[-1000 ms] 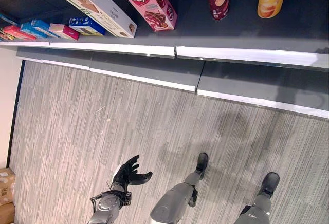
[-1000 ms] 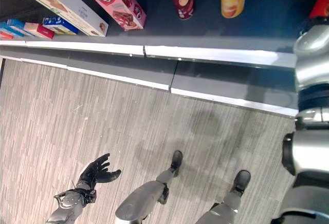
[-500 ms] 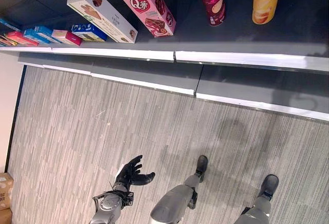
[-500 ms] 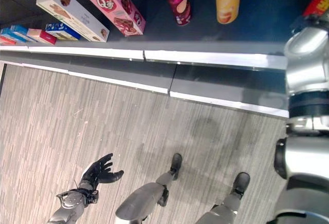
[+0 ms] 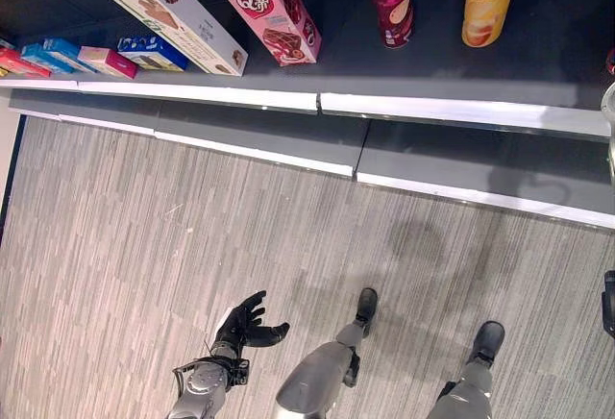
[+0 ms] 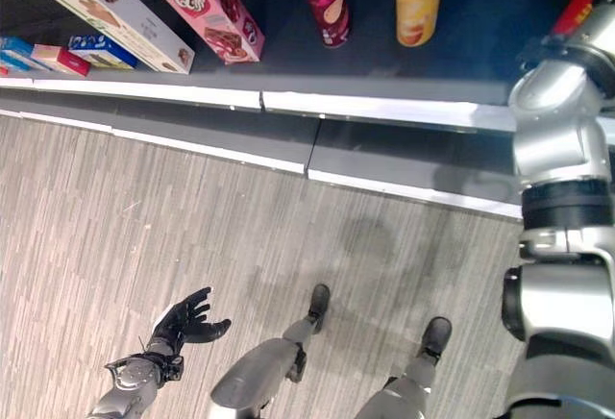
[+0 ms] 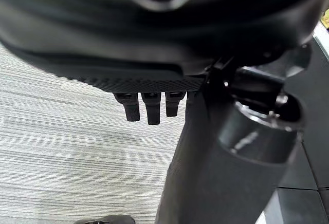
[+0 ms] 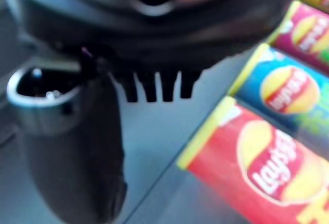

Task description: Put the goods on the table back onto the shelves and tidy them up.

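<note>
Fingers spread and relaxed, the dark left hand (image 5: 246, 323) hangs empty at the lower left of the frame over the grey striped floor (image 5: 144, 236). Farther up, the dark shelf (image 5: 538, 63) runs across the top, carrying a white oblong box (image 5: 178, 17), a pink carton (image 5: 269, 8), a maroon tube (image 5: 389, 1) and a yellow tube (image 5: 485, 1). At its right end, the right hand (image 8: 154, 88) hovers with straight fingers beside a standing red chip can (image 8: 257, 167), holding nothing.
</note>
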{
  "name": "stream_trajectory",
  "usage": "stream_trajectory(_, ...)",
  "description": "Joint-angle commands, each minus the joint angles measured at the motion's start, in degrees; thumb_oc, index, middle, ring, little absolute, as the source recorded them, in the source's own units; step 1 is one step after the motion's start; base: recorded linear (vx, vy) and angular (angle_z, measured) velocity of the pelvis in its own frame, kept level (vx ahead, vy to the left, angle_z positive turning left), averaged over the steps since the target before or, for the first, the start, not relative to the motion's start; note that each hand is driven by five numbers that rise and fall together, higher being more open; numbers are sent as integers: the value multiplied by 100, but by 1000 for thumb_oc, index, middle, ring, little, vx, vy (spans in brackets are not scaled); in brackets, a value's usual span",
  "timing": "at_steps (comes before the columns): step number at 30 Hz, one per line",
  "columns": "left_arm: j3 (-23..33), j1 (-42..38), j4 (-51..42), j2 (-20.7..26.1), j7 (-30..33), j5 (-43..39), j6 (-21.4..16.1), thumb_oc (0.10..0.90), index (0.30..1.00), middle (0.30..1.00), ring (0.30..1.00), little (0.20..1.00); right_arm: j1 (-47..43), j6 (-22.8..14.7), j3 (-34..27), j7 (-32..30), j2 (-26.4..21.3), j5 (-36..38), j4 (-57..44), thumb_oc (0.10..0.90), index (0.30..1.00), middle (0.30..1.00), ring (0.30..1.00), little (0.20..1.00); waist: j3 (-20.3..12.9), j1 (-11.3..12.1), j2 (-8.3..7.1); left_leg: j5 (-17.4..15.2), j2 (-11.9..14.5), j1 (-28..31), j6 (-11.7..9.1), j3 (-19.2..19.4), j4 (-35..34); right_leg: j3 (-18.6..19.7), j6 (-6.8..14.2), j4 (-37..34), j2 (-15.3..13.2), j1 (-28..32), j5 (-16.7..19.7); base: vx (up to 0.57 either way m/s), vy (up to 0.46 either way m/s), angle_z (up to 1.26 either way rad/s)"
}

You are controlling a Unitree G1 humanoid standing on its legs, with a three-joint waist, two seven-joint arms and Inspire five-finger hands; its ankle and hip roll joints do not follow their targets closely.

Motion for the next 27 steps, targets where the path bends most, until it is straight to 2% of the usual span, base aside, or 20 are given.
stream_trajectory(1, -18, 250, -42, 484, 193, 155, -148, 800, 900, 900, 900, 900, -3, -301, 110, -213, -454, -710, -1230, 800, 900, 900, 900, 900, -275, 29, -130, -442, 370, -321, -266, -145, 187, 334, 303, 824, -390, -184, -673, 1, -14, -3)
stream_trajectory(3, 48, 241, 6, 421, 236, 185, -128, 800, 900, 900, 900, 900, 399, -334, -107, -199, -250, -867, -1686, 800, 900, 900, 900, 900, -258, -45, -186, -415, 397, -291, -275, -116, 140, 343, 294, 778, -357, -180, -649, 8, -32, -10)
stream_trajectory(6, 227, 205, 104, 257, 388, 257, -95, 800, 900, 900, 900, 900, 1603, -596, -531, 138, 439, -1156, -3083, 800, 900, 900, 900, 900, -150, -280, -390, -396, 488, -264, -290, 30, 95, 429, 267, 708, -279, -241, -573, 3, -19, -22)
stream_trajectory(7, 224, 207, 104, 262, 388, 257, -95, 800, 900, 900, 900, 900, 1618, -593, -544, 143, 443, -1158, -3094, 800, 900, 900, 900, 900, -154, -275, -394, -396, 487, -263, -290, 30, 95, 430, 267, 708, -279, -240, -573, -1, -1, -21)
stream_trajectory(13, 331, 350, 71, 59, 522, 256, -85, 800, 900, 900, 900, 900, 2998, -1038, -852, 418, 1315, -805, -3923, 800, 900, 900, 900, 900, 56, -541, -515, -381, 535, -298, -300, 147, 98, 527, 247, 704, -227, -342, -526, -3, -4, -14)
stream_trajectory(16, 314, 406, 31, 42, 536, 241, -97, 800, 900, 900, 900, 900, 3128, -1163, -850, 468, 1522, -447, -3769, 800, 900, 900, 900, 900, 98, -587, -544, -380, 550, -294, -302, 179, 100, 560, 239, 703, -219, -366, -514, -1, -5, -15)
stream_trajectory(24, 323, 483, -46, 125, 514, 146, -117, 800, 900, 900, 900, 900, 2691, -1124, -831, 403, 1375, -93, -3107, 800, 900, 900, 900, 900, 135, -585, -536, -407, 570, -276, -300, 238, 143, 609, 239, 727, -226, -391, -518, 2, 0, 0)
stream_trajectory(27, 324, 496, -37, 157, 489, 117, -102, 800, 900, 900, 900, 900, 2491, -1200, -880, 357, 1420, 247, -2876, 800, 900, 900, 900, 900, 118, -560, -527, -417, 569, -270, -298, 229, 153, 602, 236, 747, -221, -379, -534, 0, 0, 0)
